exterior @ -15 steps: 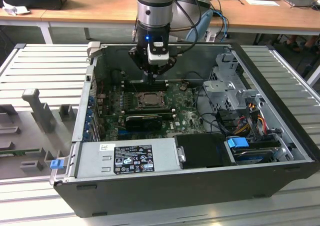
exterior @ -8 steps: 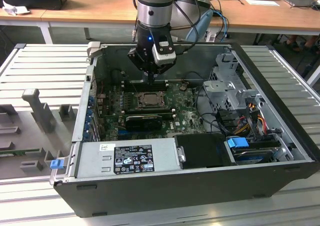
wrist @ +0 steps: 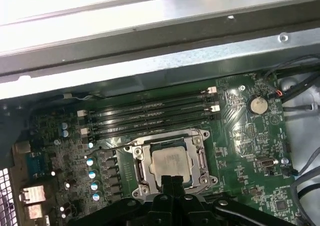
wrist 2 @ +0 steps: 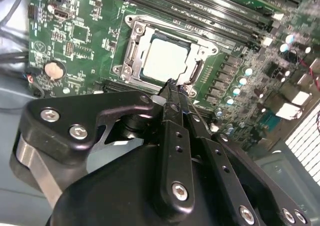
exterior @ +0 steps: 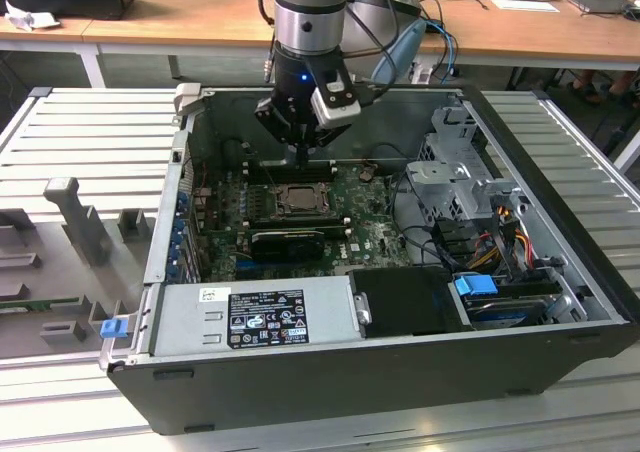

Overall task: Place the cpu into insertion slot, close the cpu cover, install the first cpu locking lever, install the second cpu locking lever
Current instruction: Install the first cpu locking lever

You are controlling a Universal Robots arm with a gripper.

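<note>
On the green board point(wrist: 235, 136): the cpu point(wrist: 171, 165) lies flat.
Cpu cover point(wrist: 199, 158): down, framing the cpu.
Gripper point(wrist 2: 175, 88): fingers pressed together, empty, above the cpu.

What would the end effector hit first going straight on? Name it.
Probably the cpu, on its top face; the end effector points down there. Depth is unclear, so it might be the cover's edge instead.
</note>
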